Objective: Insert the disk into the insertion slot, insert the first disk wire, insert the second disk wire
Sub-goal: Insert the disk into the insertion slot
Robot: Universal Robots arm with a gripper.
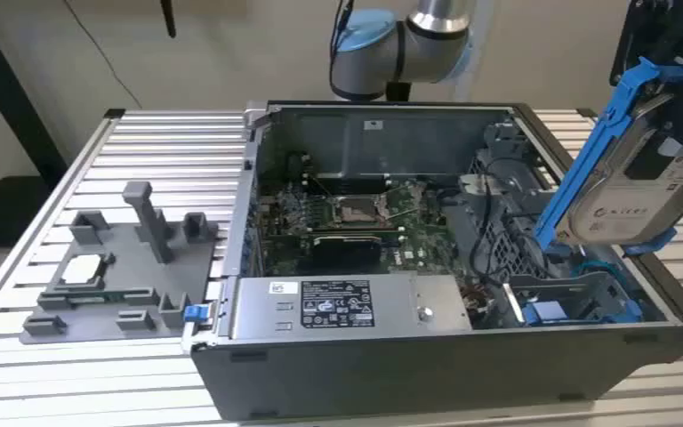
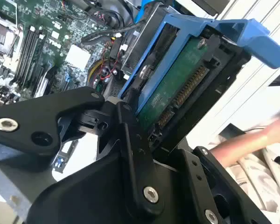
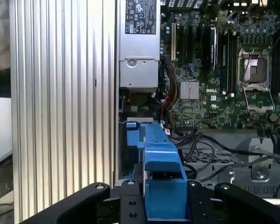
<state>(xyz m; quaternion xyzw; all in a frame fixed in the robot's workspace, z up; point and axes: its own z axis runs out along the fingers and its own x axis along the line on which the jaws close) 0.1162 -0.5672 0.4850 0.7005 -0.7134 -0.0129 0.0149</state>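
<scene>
Alignment is key: the gripper (image 3: 164, 200), jaws clamped on the tilted disk (image 1: 638, 191), should square it with the insertion slot (image 1: 573, 298).

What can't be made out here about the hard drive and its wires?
Exterior view: the right edge cuts off the gripper and the hard drive it holds.
First wrist view: tangled cables; which suit the hard drive cannot be told.
Second wrist view: a person's arm, blurred, cut off by the edge.
</scene>
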